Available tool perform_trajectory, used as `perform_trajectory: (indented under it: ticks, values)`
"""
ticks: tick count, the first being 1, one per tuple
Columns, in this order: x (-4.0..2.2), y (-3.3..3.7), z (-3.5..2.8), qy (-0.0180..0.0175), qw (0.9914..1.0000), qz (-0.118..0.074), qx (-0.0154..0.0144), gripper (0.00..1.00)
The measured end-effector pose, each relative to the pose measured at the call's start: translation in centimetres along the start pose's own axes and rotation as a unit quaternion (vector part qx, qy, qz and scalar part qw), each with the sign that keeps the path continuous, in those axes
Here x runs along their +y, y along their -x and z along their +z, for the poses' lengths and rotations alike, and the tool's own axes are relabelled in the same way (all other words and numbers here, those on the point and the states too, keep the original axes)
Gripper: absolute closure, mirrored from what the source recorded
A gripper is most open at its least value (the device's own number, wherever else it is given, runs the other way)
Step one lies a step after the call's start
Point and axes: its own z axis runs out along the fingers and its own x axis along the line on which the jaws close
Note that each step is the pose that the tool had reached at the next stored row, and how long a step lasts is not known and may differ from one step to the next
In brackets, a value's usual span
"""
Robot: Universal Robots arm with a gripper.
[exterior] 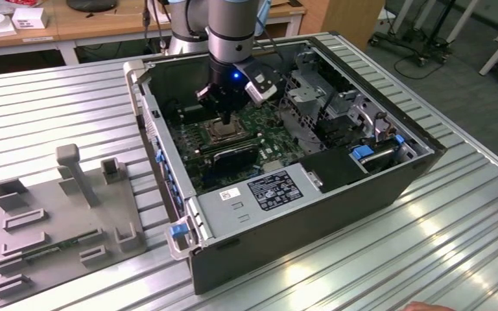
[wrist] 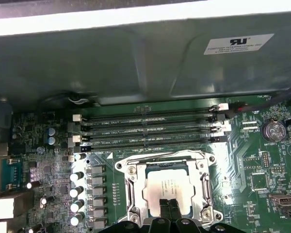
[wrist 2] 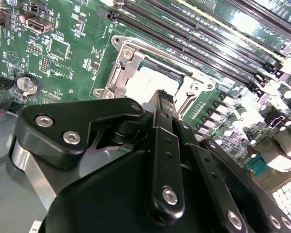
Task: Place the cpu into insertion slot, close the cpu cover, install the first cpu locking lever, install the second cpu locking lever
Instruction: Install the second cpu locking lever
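Observation:
The cpu (wrist: 166, 184) (wrist 2: 153, 80), a silvery square chip, lies in the insertion slot (wrist: 166, 166) on the green motherboard (exterior: 266, 139). The cpu cover (wrist: 202, 177) (wrist 2: 122, 68), a silvery frame plate, lies flat around the chip. My gripper (wrist: 169, 204) (wrist 2: 163, 96) (exterior: 224, 122) hangs just over the near edge of the chip. Its two black fingers are pressed together, with nothing between them. In both wrist views the fingertips hide part of the chip's edge. I cannot tell whether they touch it.
Long black memory slots (wrist: 145, 128) run beside the socket, towards the case wall. The open computer case (exterior: 318, 214) encloses the board, with drive cages (exterior: 336, 110) at the exterior view's right. A grey fixture plate (exterior: 59, 220) lies on the slatted table at the exterior view's left.

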Motion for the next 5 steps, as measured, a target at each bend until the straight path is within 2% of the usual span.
perform_trajectory:
  ticks: [5]
  values:
    - [0.05,-0.01,0.0,0.0,1.0,0.0,0.0,0.89]
